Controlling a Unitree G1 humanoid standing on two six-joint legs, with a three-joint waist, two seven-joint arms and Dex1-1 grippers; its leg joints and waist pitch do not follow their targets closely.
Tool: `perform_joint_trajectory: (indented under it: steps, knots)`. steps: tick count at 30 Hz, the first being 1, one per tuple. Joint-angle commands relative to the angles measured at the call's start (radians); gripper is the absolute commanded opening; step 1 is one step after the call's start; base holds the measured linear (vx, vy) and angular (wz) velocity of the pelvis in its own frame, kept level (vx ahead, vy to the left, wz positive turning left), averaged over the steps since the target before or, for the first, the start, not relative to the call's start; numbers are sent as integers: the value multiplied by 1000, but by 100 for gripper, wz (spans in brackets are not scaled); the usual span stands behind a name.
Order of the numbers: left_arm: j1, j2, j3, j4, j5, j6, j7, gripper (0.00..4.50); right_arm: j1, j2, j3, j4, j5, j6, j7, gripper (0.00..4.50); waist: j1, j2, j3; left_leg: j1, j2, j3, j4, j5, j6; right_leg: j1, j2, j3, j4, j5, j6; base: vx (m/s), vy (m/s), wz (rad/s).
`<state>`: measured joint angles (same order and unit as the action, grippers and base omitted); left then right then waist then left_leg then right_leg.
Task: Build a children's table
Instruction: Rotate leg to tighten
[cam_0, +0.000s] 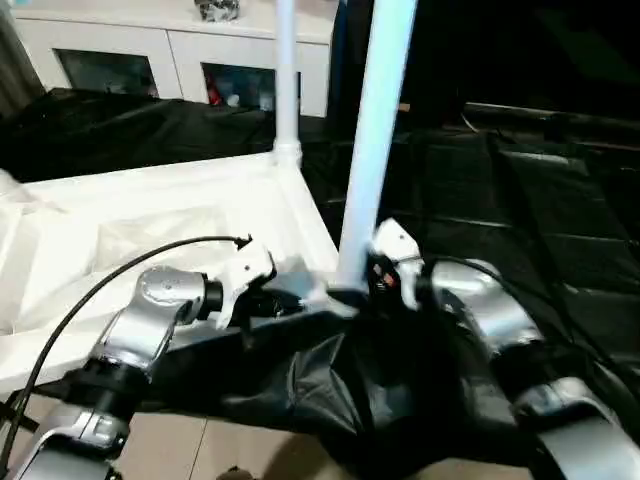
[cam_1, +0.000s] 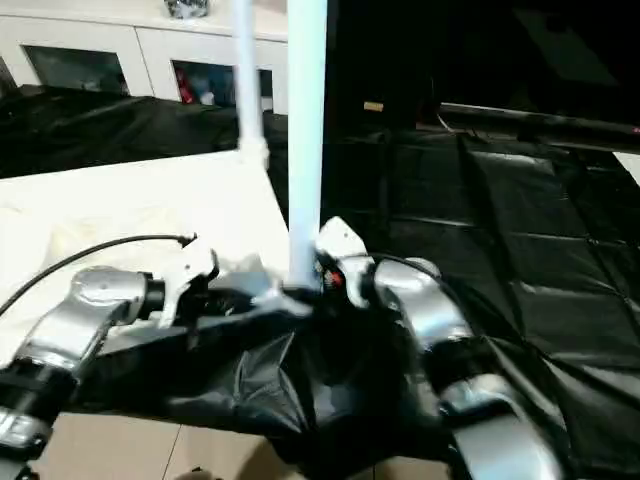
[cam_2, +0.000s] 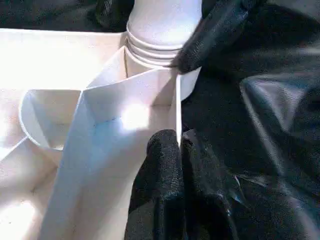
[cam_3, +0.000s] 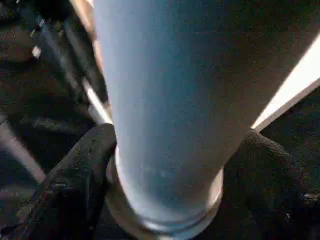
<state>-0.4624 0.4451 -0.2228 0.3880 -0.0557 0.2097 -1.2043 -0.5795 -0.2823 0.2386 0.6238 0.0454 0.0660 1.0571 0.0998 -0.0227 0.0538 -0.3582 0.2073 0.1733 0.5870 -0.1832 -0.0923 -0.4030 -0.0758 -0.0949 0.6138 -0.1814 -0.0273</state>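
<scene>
White plastic tabletop (cam_0: 150, 200) lies underside-up on black sheeting (cam_0: 520, 200). Left gripper (cam_2: 175, 165) jaws together on its rim; right gripper (cam_3: 165, 165) jaws apart around near leg (cam_0: 375, 140) at corner socket (cam_2: 155, 55). Risk: leg tilts, half-seated. Left wrist view shows collar rings; head views show far leg (cam_0: 286, 80) upright.

**Table top upside down, two legs standing at its right corners**

The table top (cam_0: 150, 200) lies underside up on the sheeting (cam_0: 520, 200), left of centre. A near leg (cam_0: 375, 130) stands upright in the near right corner socket (cam_2: 150, 65); a far leg (cam_0: 286, 75) stands in the far right corner. The left tool (cam_2: 170, 190) sits on the top's near edge, just left of the near leg. The right tool (cam_3: 165, 165) straddles that leg's base from the right. The cabinet (cam_0: 180, 55) stands behind.
</scene>
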Motion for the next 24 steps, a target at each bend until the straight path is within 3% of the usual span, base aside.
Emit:
perform_joint_trajectory:
  steps: [1, 6, 12, 24]
  knots:
    - [-10, -6, -3, -50, -51, -26, -34, 0, 11, -14, 11, -42, 12, 14, 40, 379, 0, -1, -66, 4, 30, -2, -66, -151, 60, 57, -71, 59, -62, -153, -211, 0, 0, 0]
    - [-5, -1, -4, -60, -55, -23, -48, 0, 24, -19, 16, -64, 15, 24, 61, 335, 3, -3, -65, 6, 30, -2, -67, -160, 51, 56, -73, 60, -67, -204, -196, 0, 0, 0]
    - [11, 2, -4, -80, -60, -14, -51, 0, 20, -10, 16, -72, 28, 37, 69, 288, 4, -6, -66, 6, 31, -3, -67, -151, 51, 56, -73, 60, -65, -189, -199, 0, 0, 0]
    - [18, -24, 16, -74, -71, 14, -12, 0, 36, 6, 19, -84, 22, 64, 52, 274, 2, -12, -64, 5, 30, -2, -66, -142, 49, 56, -73, 60, -64, -189, -197, 0, 0, 0]
